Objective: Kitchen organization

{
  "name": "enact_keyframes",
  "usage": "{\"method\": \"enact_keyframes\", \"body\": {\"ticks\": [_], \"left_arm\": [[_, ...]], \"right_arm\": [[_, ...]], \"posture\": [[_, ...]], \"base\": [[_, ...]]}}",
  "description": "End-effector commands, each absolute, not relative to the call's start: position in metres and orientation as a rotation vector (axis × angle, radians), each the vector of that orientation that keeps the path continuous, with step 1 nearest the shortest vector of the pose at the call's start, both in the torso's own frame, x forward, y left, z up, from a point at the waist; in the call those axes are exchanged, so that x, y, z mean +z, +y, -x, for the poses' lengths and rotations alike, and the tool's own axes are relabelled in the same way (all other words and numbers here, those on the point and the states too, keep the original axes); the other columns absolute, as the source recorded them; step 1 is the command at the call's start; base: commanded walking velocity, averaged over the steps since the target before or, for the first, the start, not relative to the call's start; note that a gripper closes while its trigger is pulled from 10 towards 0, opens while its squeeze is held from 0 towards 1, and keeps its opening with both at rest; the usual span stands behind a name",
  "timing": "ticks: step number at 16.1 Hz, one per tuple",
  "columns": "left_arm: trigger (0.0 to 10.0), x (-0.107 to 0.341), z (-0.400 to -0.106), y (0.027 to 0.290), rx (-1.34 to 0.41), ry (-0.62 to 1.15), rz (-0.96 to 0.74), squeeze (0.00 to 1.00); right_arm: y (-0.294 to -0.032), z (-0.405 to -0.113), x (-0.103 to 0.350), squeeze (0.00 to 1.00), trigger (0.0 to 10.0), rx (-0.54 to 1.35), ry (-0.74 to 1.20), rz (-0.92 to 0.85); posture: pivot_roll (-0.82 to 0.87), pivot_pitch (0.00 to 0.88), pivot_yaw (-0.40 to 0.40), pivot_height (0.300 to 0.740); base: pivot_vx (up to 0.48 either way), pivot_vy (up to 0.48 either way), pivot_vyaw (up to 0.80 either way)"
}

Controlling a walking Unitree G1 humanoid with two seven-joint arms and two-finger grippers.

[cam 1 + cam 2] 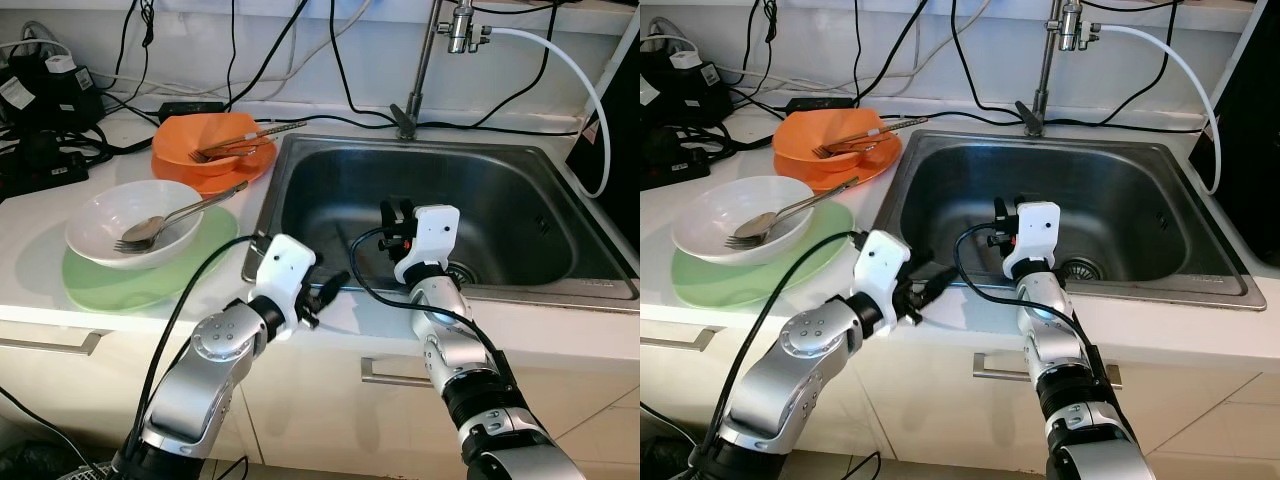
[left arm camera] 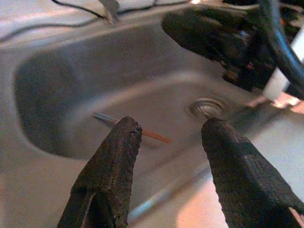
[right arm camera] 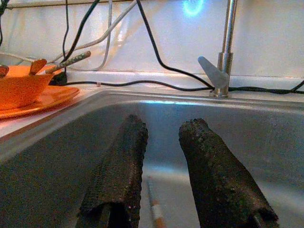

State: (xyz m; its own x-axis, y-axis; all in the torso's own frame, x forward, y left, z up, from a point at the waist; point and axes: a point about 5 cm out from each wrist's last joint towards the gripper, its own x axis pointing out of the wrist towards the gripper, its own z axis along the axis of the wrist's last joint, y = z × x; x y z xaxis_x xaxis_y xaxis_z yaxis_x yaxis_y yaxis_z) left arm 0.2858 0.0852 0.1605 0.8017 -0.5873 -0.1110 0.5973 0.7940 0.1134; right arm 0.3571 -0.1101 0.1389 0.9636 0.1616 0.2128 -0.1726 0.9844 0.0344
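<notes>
The steel sink (image 1: 500, 205) lies ahead with a thin chopstick (image 2: 137, 130) flat on its bottom, also visible as a chopstick (image 3: 154, 209) under the right fingers. My left gripper (image 1: 330, 292) hovers open at the sink's front rim, pointing into the basin, nothing between its fingers (image 2: 114, 166). My right gripper (image 1: 397, 208) is over the front part of the basin, open and empty, aimed at the back wall. On the counter to the left, a white bowl (image 1: 100, 215) holds a spoon and fork (image 1: 150, 232) on a green plate (image 1: 120, 285).
An orange bowl (image 1: 190, 135) on an orange plate (image 1: 215, 178) holds a fork and chopsticks (image 1: 265, 130) at the back left. The faucet (image 1: 420, 70) and white hose (image 1: 580, 80) stand behind the sink. Black cables and power gear (image 1: 40, 100) crowd the back counter. The drain (image 2: 206, 107) is near the right arm.
</notes>
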Motion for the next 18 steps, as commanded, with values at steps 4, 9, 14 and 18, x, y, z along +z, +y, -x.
{"method": "enact_keyframes", "body": {"ticks": [4, 9, 14, 18], "left_arm": [[10.0, 0.192, -0.301, 0.094, -0.447, -0.144, -0.328, 0.00], [10.0, 0.220, -0.310, 0.096, -0.309, -0.265, -0.542, 0.00], [10.0, 0.210, -0.313, 0.102, -0.264, -0.246, -0.813, 0.00], [10.0, 0.199, -0.316, 0.111, -0.197, -0.192, -0.919, 0.00]], "right_arm": [[-0.101, -0.358, 0.168, 0.00, 10.0, 0.249, -0.310, -0.140], [-0.079, -0.342, 0.167, 0.00, 10.0, 0.505, -0.300, -0.196], [-0.079, -0.333, 0.164, 0.00, 10.0, 0.599, -0.258, -0.246], [-0.079, -0.327, 0.164, 0.00, 10.0, 0.684, -0.238, -0.244]], "posture": [[0.10, 0.026, 0.006, 0.740], [0.10, 0.025, 0.004, 0.740], [0.10, 0.028, 0.001, 0.740], [0.09, 0.027, -0.001, 0.740]], "base": [[0.000, 0.000, 0.00], [0.000, 0.000, 0.00], [0.000, 0.000, 0.00], [0.000, 0.000, 0.00]]}}
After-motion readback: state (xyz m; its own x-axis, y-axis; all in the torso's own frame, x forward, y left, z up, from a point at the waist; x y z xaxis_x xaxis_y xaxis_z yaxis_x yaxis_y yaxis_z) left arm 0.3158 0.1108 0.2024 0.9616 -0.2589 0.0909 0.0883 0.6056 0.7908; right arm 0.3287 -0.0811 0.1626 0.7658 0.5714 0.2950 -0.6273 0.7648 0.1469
